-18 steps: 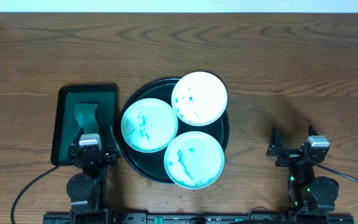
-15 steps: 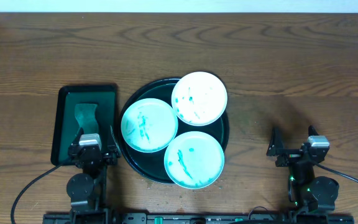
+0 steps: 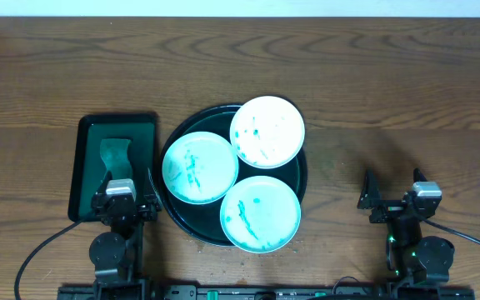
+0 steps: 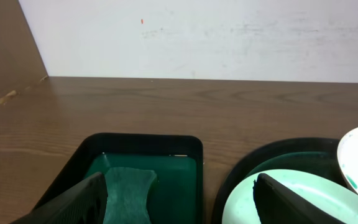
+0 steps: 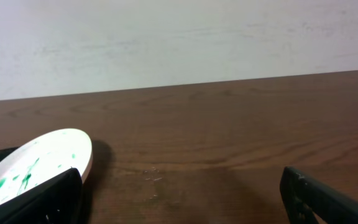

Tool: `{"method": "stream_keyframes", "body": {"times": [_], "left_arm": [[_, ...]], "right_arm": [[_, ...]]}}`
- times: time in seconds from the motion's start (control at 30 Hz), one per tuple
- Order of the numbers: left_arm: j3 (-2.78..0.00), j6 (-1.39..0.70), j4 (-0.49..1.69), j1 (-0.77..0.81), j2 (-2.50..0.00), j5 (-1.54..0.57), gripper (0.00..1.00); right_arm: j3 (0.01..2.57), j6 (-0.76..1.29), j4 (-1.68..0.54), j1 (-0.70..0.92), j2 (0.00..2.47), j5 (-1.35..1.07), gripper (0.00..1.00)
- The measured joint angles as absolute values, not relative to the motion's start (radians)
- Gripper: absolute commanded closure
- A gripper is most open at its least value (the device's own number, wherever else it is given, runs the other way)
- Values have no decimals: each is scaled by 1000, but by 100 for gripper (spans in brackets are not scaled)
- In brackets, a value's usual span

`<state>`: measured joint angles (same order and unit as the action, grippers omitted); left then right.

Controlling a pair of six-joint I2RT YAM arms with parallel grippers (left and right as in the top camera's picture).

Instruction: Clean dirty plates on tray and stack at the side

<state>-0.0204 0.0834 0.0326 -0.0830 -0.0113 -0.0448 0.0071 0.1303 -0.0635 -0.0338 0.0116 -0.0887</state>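
Three white plates smeared with teal lie on the round black-green tray (image 3: 295, 179): a left plate (image 3: 199, 167), a back plate (image 3: 267, 131) and a front plate (image 3: 260, 213). They overlap each other and overhang the rim. My left gripper (image 3: 127, 185) is open and empty at the table's front left, its fingers over the near end of the rectangular tray. The left plate (image 4: 291, 199) shows in the left wrist view. My right gripper (image 3: 392, 187) is open and empty at the front right, over bare wood. The back plate (image 5: 33, 165) shows in the right wrist view.
A rectangular dark-green tray (image 3: 86, 167) with a teal sponge (image 3: 113, 154) stands left of the round tray; the sponge (image 4: 128, 194) lies between my left fingers' view. A white wall runs along the table's far edge.
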Motion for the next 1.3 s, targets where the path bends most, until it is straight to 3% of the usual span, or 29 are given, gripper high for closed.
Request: {"method": "stream_keyframes", "body": {"times": [1.3], "left_arm": [[-20, 83, 18, -83, -11, -50, 25]], "right_arm": [[7, 130, -43, -34, 12, -81, 1]]}}
